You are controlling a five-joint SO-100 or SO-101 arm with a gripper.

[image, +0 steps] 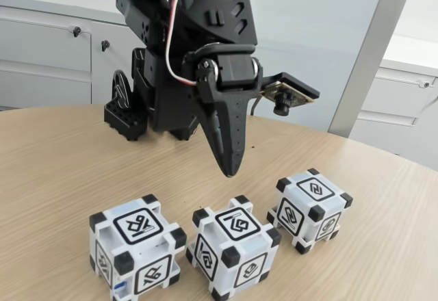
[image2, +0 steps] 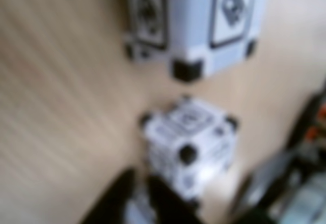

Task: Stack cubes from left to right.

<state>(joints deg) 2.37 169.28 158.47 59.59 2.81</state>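
We count three cubes in the fixed view, all alike: white translucent bodies, black corner blocks, a black-framed glyph on each face. They sit in a loose row on the table, none stacked, none touching: left cube [image: 137, 251], middle cube [image: 233, 253], right cube [image: 308, 209], the right one set further back than the other two. In the wrist view, which is badly blurred, we make out two cubes: one large at the top edge [image2: 196, 25] and one smaller below it [image2: 189, 138]; we cannot tell which of the three these are.

One arm, black, with red and white wires looping at its upper part; its base [image: 126, 113] stands on the table behind the cubes. A small camera board [image: 286, 93] juts out to the right of the wrist in the fixed view.

The table [image: 55, 178] is light wood grain with a curved far edge. Behind it we see white cabinets [image: 48, 48] with dark knobs and a pale wall.

The gripper [image: 229, 171] hangs tip-down above the table, just behind the middle cube, not touching it. Its fingers appear pressed together into one point with no gap visible, and nothing is held. In the wrist view two dark fingertips [image2: 114, 198] show at the bottom edge, close together
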